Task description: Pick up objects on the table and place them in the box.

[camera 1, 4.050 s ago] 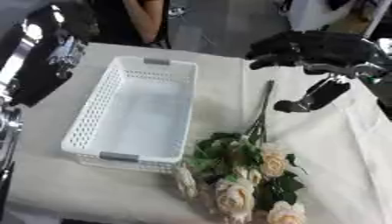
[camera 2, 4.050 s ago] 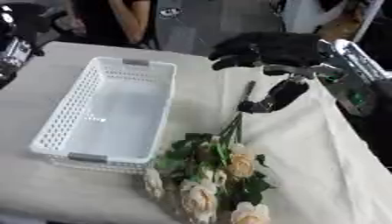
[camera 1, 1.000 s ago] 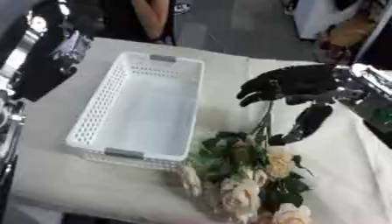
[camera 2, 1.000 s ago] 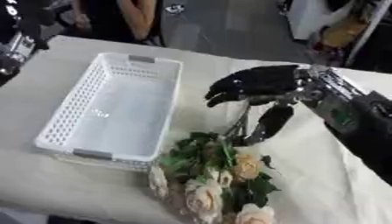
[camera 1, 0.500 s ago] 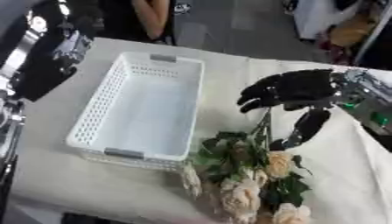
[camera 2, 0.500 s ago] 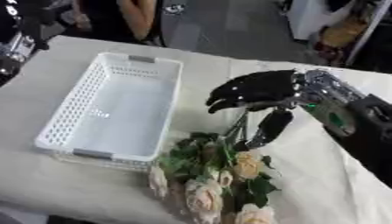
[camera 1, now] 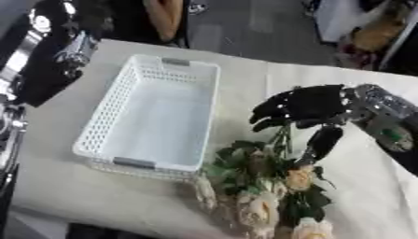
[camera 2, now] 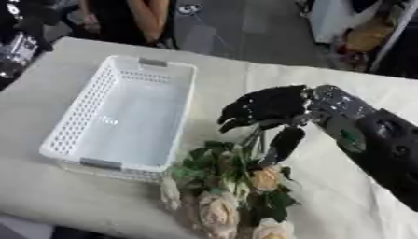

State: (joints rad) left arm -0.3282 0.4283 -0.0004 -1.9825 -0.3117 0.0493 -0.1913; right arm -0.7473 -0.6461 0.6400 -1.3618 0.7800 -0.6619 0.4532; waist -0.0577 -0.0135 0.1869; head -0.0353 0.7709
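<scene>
A bunch of pale roses (camera 1: 269,191) with green leaves lies on the cloth at the front, its stems pointing away from me. My right hand (camera 1: 303,106) hovers just over the stems (camera 1: 282,135), fingers spread and bent downward, thumb hanging beside the leaves; nothing is held. The white perforated basket (camera 1: 114,100) stands empty to the left of the flowers. My left hand (camera 1: 57,56) is raised at the far left.
The table is covered with a beige cloth (camera 1: 375,196). A person sits beyond the far edge, behind the basket. Boxes and clutter sit on the floor at the upper right.
My right hand has come almost straight down to just over the stems. The camera has shifted a little.
</scene>
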